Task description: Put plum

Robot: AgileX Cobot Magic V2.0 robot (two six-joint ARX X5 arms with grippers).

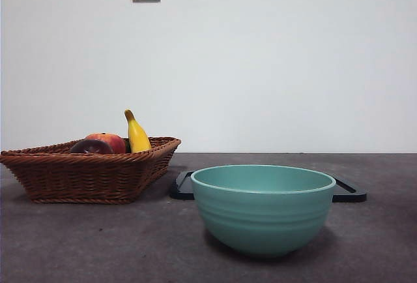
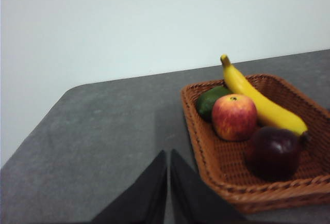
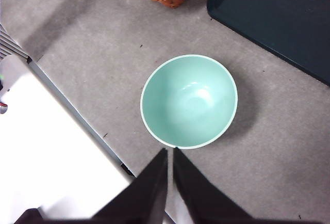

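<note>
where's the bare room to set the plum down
The teal bowl is empty. The dark tray behind it shows bare, though only partly seen. Open grey table lies beside the wicker basket. The basket is crowded: plum, apple, banana and a green fruit.
</note>
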